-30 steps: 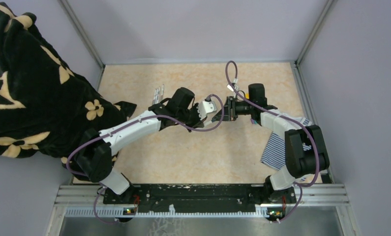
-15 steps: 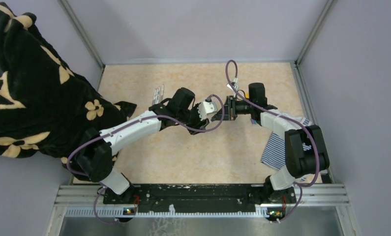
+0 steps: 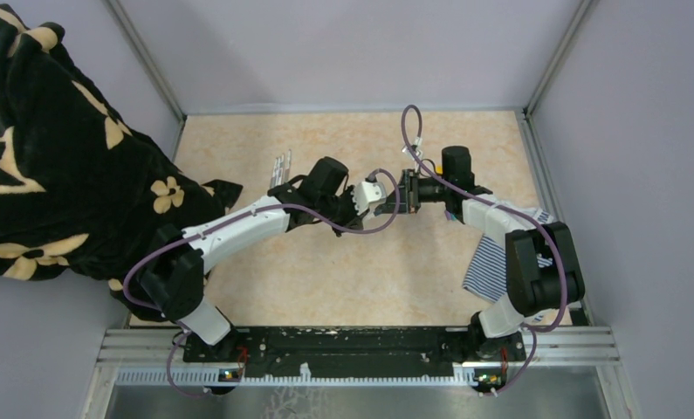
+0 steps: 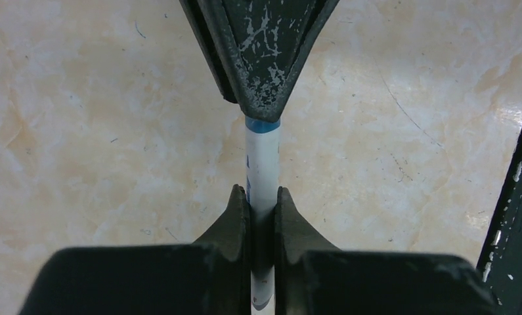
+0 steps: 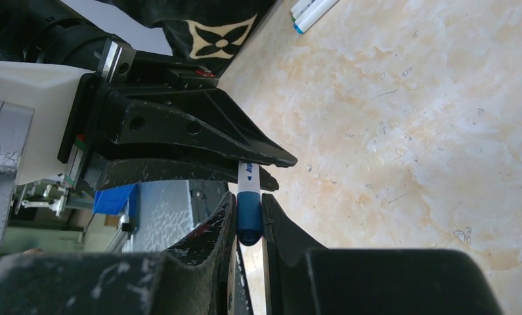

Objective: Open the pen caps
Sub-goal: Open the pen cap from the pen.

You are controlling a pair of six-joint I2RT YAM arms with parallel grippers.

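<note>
1. The surface (image 3: 343, 279) has a black flowered cloth (image 3: 55, 157) spilling over its left edge and a striped cloth (image 3: 487, 262) at its right.
2. Both arms meet above mid-surface. Compared with a second ago, both arms have shifted only slightly.
3. The left gripper (image 4: 262, 197) is pinched tight on the white barrel of a pen (image 4: 262, 164), held in the air. It seems to have re-seated that hold, though the top view is too coarse to be sure.
4. The right gripper (image 5: 247, 200) is clamped on the pen's blue cap (image 5: 248, 220).
5. The cap looks still seated. With both holds firm, a straight pull apart should free it.
6. Spare pens (image 3: 281, 166) lie further back on the left.
</note>
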